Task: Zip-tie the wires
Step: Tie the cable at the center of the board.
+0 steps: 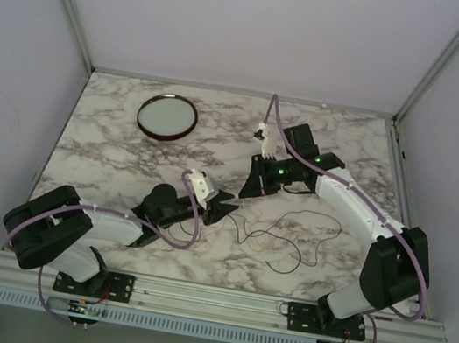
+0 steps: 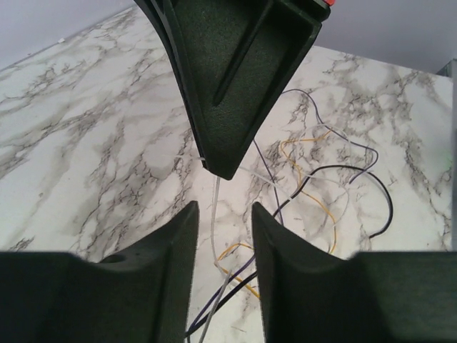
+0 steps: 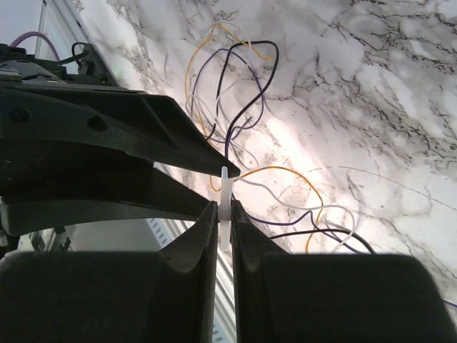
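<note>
The wires (image 1: 289, 235) lie in loose thin loops on the marble table (image 1: 110, 142), right of centre; up close they are black, purple, yellow and white strands (image 2: 321, 164) (image 3: 235, 78). My right gripper (image 1: 251, 191) (image 3: 224, 204) is shut on the white zip tie (image 3: 226, 187), which stands up between its pads. My left gripper (image 1: 228, 207) (image 2: 225, 206) is right beside it, tip to tip. It is open, and a thin white strip (image 2: 215, 214) runs through the gap untouched. The right gripper's finger (image 2: 235, 93) hangs just above the left fingers.
A round dark-rimmed dish (image 1: 164, 136) sits at the back left of the table. Lilac robot cables (image 1: 186, 217) loop along both arms. Frame posts and walls close in the table's sides, and a metal rail (image 1: 216, 298) runs along the near edge.
</note>
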Available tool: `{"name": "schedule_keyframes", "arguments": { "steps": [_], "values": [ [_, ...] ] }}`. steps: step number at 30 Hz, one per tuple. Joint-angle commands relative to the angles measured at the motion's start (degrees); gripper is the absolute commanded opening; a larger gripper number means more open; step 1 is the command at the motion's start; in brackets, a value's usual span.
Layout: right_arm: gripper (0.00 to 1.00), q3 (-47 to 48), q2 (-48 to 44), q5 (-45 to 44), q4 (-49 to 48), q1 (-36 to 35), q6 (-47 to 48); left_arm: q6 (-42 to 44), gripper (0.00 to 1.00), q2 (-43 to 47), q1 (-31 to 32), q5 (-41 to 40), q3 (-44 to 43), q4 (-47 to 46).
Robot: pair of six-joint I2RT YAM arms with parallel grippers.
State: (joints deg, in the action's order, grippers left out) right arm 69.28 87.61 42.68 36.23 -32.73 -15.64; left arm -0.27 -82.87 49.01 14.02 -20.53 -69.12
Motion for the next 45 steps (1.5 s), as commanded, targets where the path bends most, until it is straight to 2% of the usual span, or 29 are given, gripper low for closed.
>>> {"name": "schedule_keyframes", "arguments": {
  "steps": [1, 4, 7, 10, 12, 17, 20, 29, 33, 36, 45],
  "values": [
    [0.03, 1.0, -1.04, -3.05, -0.07, -0.84, 1.75, -0.26, 0.42, 3.33, 0.2, 0.36, -1.39, 2.84],
    [0.02, 1.11, -0.53, -3.97, -0.43, -1.17, 2.1, -0.41, 0.53, 6.18, 0.21, 0.25, -1.12, 6.37],
    [0.02, 1.05, -0.38, -5.03, -0.62, -1.62, 2.59, -2.91, 0.57, 10.14, 0.04, -3.02, -1.04, 11.25],
    [0.02, 0.53, -1.12, -6.64, -1.27, -2.29, 3.27, -9.27, 0.6, 14.38, -1.08, -7.88, -2.83, 19.54],
    [0.02, -0.17, -1.84, -7.56, -2.11, -2.57, 3.33, -14.65, 0.6, 16.26, -2.72, -8.82, -4.86, 25.31],
    [0.02, -0.75, -2.53, -9.14, -2.95, -3.07, 3.33, -28.62, 0.59, 19.46, -6.74, -9.94, -8.74, 29.12],
    [0.02, -0.73, -2.68, -10.19, -3.09, -3.56, 3.67, -35.83, 0.54, 19.43, -8.88, -9.44, -11.89, 33.2],
    [0.02, -0.76, -2.92, -11.53, -3.18, -4.27, 3.87, -51.14, 0.48, 11.92, -13.07, 2.01, -20.63, 46.22],
    [0.02, -0.94, -3.06, -11.76, -3.18, -4.5, 3.86, -55.96, 0.46, 8.9, -14.06, 6.81, -21.07, 46.71],
    [0.02, -0.89, -3.12, -11.96, -3.18, -4.52, 3.86, -56.27, 0.46, 8.38, -14.44, 7.07, -20.98, 47.62],
    [0.02, -0.9, -2.88, -12.09, -3.09, -4.88, 3.69, -58.66, 0.41, 5.19, -14.48, 9.89, -20.24, 42.88]
  ]
}}
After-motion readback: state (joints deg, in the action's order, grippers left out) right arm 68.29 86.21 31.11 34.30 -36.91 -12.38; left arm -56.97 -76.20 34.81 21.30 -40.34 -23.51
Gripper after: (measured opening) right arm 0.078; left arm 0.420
